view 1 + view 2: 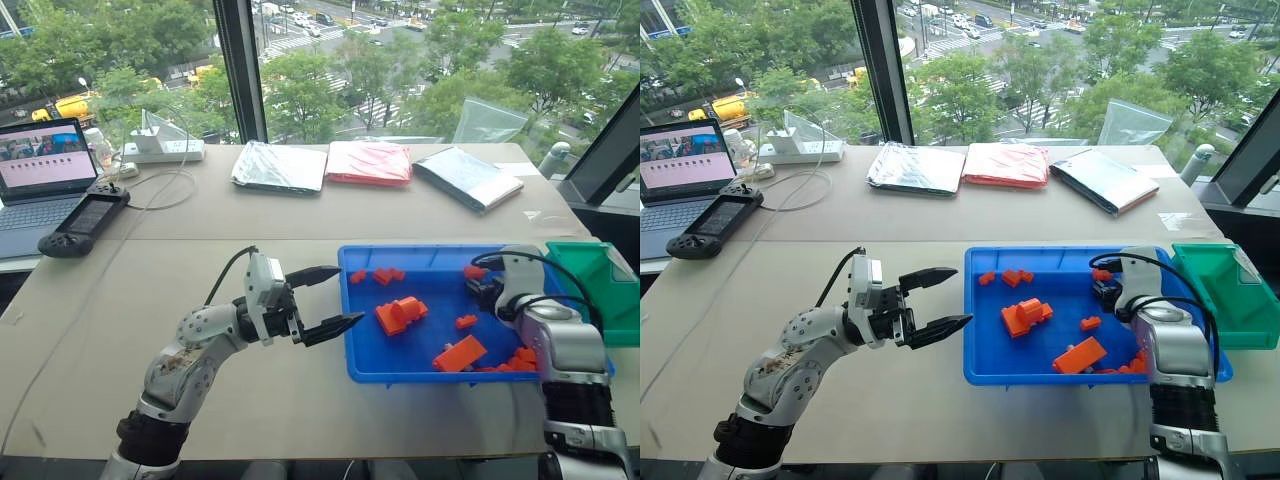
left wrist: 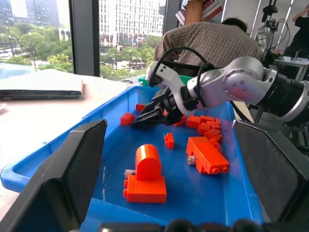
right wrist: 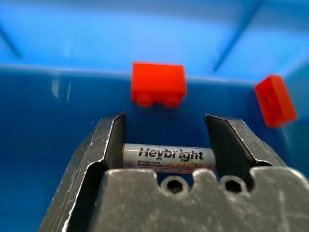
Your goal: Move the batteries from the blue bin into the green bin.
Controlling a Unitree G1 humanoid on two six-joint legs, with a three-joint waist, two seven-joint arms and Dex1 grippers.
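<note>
Silver AA battery [image 3: 168, 158], printed label readable, sits crosswise between the right pincer's [image 3: 166, 145] two fingers, clamped end to end. So real batteries are in play; the orange bricks [image 1: 400, 314] are clutter.

Right pincer [image 1: 484, 288] is inside the blue bin [image 1: 400, 373], near its far right corner, tips angled down among loose bricks. From the left wrist view the tips [image 2: 145, 119] look just above the bin floor, but I can't tell if the battery is actually clear of it.

Left pincer [image 1: 325, 298] hovers over the desk [image 1: 120, 330] just outside the blue bin's left wall, fingers spread wide, holding nothing. It points at the bin and isn't needed for this transfer.

Green bin [image 1: 607, 290] stands just beside the blue bin's right edge, close to the right arm. No batteries or bricks visible in the part of it that shows.

Step in hand, as I read it: grasp done, lift already under way.

Next move calls for:
- raising high enough to clear the blue wall and the taller green rim
- short swing to the right, over the green bin's opening
- letting go only once well inside the angled walls

Risk: the battery is round and held by its ends, so it could slip or pivot out if the wrist jerks. Other batteries may be buried under bricks; none visible.
</note>
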